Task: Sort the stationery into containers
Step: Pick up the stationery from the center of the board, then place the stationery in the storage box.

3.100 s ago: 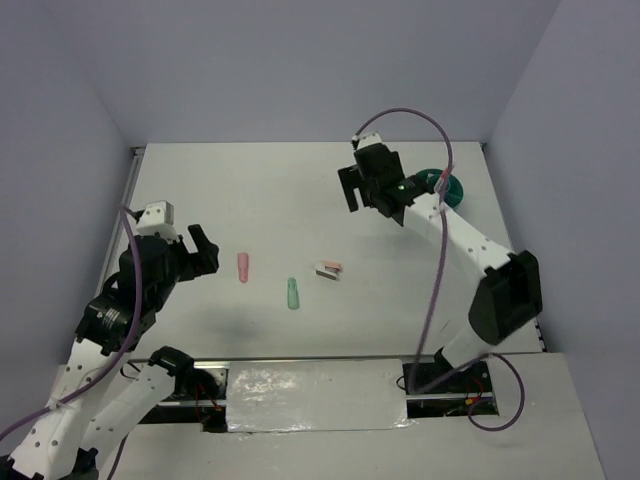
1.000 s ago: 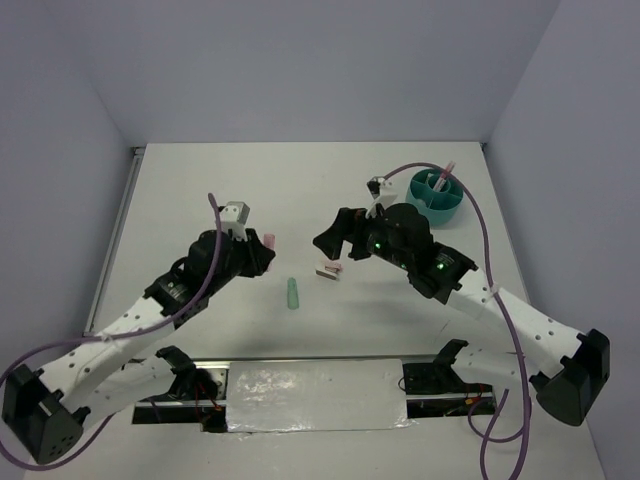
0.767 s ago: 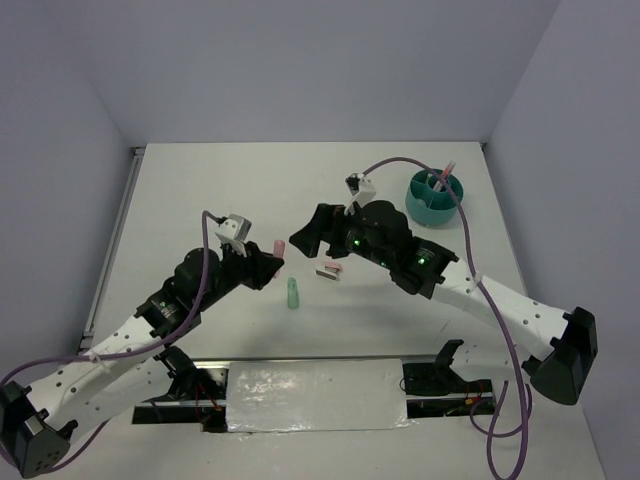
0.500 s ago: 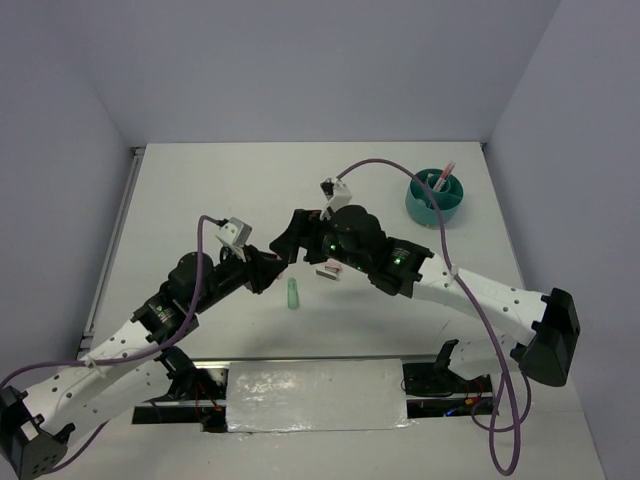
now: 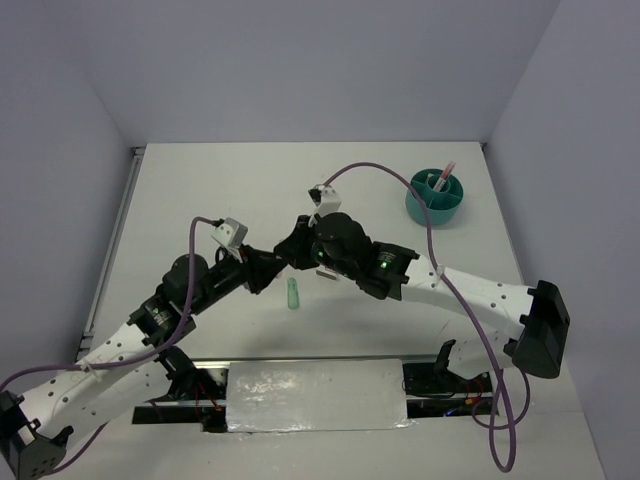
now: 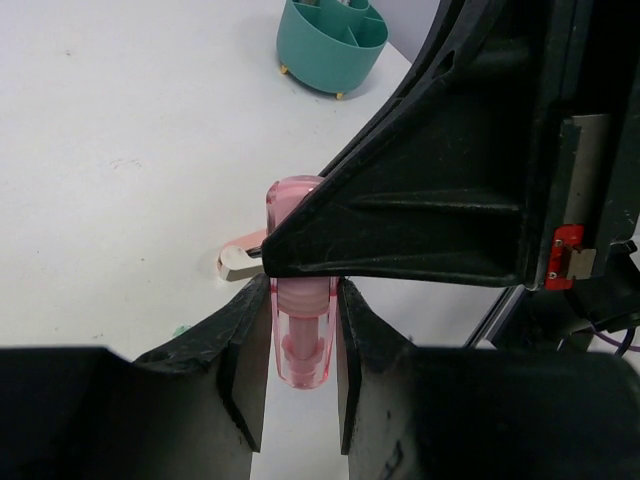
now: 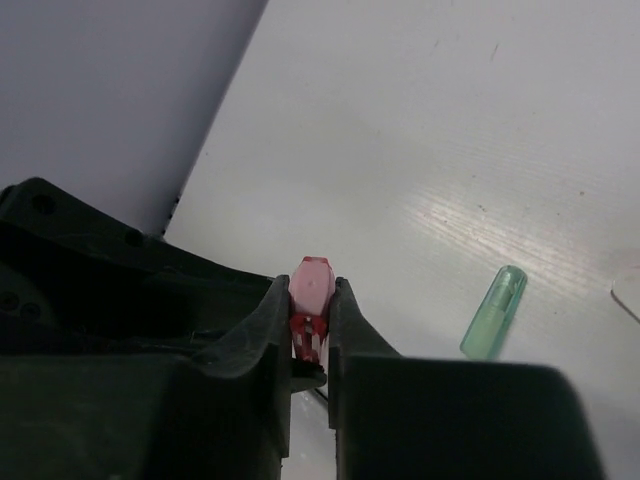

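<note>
Now that the right arm has swung across from the teal organiser at the far right, the right gripper and left gripper both pinch the pink stub above mid-table, which looks like a handover towards that organiser.

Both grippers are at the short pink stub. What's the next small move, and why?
Probably open the left gripper. Both it and the right gripper look closed on the short pink stub, and the teal organiser stands on the right arm's side, so the right arm should carry it there.
</note>
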Robot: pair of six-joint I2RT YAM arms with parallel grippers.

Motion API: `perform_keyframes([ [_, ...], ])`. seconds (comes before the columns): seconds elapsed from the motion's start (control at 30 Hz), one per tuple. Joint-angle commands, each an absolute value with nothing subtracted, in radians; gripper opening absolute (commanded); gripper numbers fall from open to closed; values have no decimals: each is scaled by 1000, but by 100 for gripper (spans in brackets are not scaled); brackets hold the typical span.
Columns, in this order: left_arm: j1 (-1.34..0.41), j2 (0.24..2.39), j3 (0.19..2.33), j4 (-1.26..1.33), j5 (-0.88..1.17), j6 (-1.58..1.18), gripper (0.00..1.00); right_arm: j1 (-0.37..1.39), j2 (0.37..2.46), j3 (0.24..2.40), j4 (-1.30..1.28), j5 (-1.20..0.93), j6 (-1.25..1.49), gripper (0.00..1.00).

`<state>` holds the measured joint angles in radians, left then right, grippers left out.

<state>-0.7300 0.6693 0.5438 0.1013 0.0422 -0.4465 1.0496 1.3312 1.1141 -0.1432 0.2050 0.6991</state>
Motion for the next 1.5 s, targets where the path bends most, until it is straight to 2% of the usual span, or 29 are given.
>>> perform_keyframes([
  [0.0,-736,660,543,178,80,-430,0,1054,1325,1137,-91,233,675,0],
  [0.03,-736,663,549,170,84,-430,0,1054,1325,1135,-83,226,661,0],
  [0.07,-736,664,554,161,84,-431,4,1051,1322,1132,-54,215,610,0],
  [0.1,-736,666,560,150,75,-437,16,1036,1316,1126,-35,200,576,0],
  [0.13,-736,666,577,134,60,-445,53,1019,1296,1103,-16,183,545,0],
  [0.17,-736,663,592,77,7,-475,80,996,1278,1086,41,161,447,0],
  [0.2,-736,663,610,36,-26,-495,99,933,1257,1060,72,94,389,0],
  [0.27,-736,666,693,-134,-111,-540,99,844,1192,996,133,39,251,0],
  [0.33,-736,687,797,-274,-196,-580,99,654,1154,953,165,-86,163,0],
  [0.37,-736,713,836,-425,-224,-590,99,587,1155,953,163,-116,146,0],
  [0.4,-736,724,869,-495,-247,-598,99,452,1160,957,163,-167,126,0],
  [0.5,-736,750,962,-679,-285,-578,99,260,1221,997,173,-257,86,0],
  [0.63,-736,687,939,-724,-301,-520,99,-53,1356,1103,190,-421,73,0],
  [0.73,-736,609,888,-657,-244,-514,99,-205,1439,1134,315,-544,127,0],
  [0.8,-736,574,876,-643,-222,-509,99,-236,1512,1169,301,-551,104,2],
  [0.9,-736,552,870,-649,-242,-512,99,-258,1560,1216,247,-447,49,2],
  [1.03,-736,543,859,-623,-190,-497,99,-307,1534,1112,431,-387,94,5],
  [1.2,-736,540,858,-620,-181,-494,99,-307,1537,1085,428,-349,26,8],
  [1.3,-736,529,854,-615,-178,-492,99,-310,1502,994,541,-316,-30,10],
  [1.47,-736,526,851,-607,-157,-485,99,-308,1517,963,568,-313,-89,9],
])
